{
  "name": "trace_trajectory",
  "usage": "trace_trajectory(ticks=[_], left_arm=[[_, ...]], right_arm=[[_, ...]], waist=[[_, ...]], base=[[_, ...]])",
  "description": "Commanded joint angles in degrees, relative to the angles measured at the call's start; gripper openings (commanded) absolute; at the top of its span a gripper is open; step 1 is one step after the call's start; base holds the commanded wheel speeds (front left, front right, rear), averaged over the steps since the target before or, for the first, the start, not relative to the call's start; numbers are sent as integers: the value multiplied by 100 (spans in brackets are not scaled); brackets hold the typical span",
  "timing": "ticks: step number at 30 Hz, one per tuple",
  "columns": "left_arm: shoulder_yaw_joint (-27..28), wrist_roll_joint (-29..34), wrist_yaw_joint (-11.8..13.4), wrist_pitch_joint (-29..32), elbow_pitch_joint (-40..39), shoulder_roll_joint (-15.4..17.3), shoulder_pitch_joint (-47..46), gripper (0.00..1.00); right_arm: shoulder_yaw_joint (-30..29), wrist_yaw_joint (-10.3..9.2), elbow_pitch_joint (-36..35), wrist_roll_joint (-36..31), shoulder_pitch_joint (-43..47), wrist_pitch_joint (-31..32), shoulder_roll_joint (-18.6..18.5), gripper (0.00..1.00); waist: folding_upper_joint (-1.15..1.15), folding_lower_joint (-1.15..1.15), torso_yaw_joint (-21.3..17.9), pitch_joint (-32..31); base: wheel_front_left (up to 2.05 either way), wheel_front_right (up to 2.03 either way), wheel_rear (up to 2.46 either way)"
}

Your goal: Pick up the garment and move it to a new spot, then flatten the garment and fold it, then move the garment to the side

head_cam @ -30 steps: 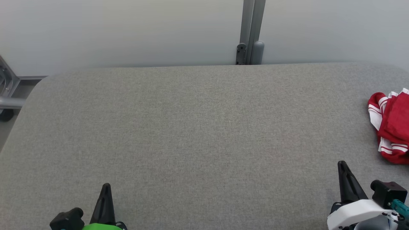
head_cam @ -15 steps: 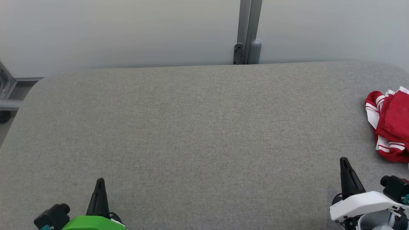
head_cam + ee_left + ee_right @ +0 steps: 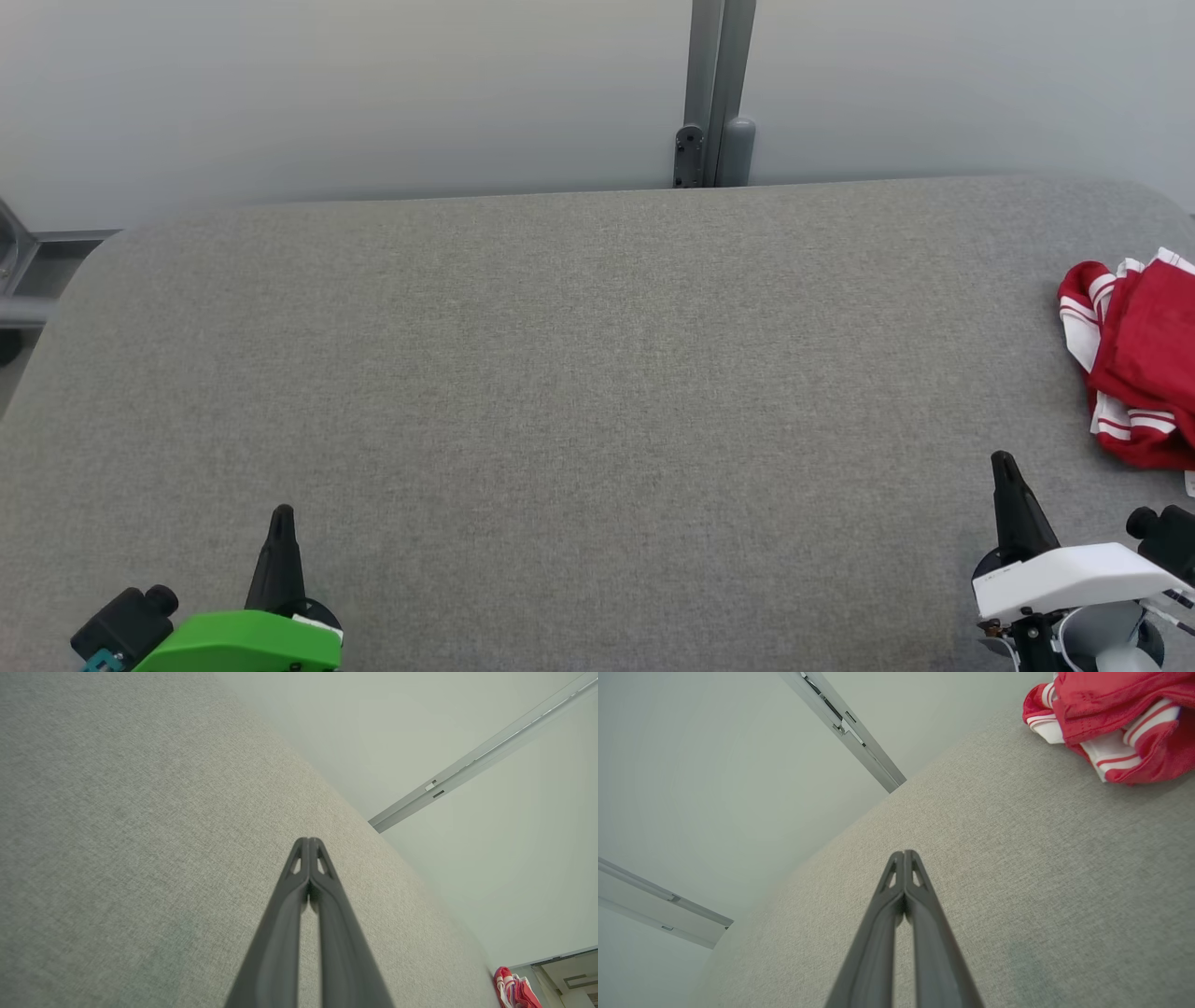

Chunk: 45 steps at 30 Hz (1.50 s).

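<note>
Shifted slightly since a second ago, the head camera has slid the whole scene leftward, and more of each arm's housing shows. Left gripper [image 3: 280,515], fingers pressed together and empty, hangs over the grey table [image 3: 560,373], well apart from the work. Right gripper [image 3: 1003,459], likewise closed on nothing, is nearer: the folded red-and-white garment [image 3: 1139,364] lies ahead and to its right, cut off by the frame, its long axis unreadable.
</note>
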Motion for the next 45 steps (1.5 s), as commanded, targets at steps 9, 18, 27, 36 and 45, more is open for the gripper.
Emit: trace_trajectory(ticks=[9, 18, 27, 36, 45], left_arm=[[110, -713, -69, 196, -86, 27, -243, 0], [183, -1266, -101, 352, -89, 30, -325, 0], [246, -1778, -123, 494, -92, 34, -394, 0], [306, -2228, -154, 632, -94, 37, -465, 0], [363, -2674, -170, 750, -95, 40, -526, 0]], right_arm=[[-43, -3, -15, 833, -226, 204, 1, 0], [-57, -3, 17, 1489, -297, 360, 13, 0], [-70, -3, 48, 2085, -368, 503, 27, 0], [-82, -3, 76, 2627, -432, 637, 39, 0], [-94, -3, 101, 3141, -494, 755, 53, 0]], waist=[[0, 0, -42, 2], [0, 0, -82, 5], [0, 0, -122, 7], [0, 0, -161, 10], [0, 0, -201, 12]], base=[[0, 0, 0], [0, 0, 0], [0, 0, 0], [0, 0, 0], [0, 0, 0]])
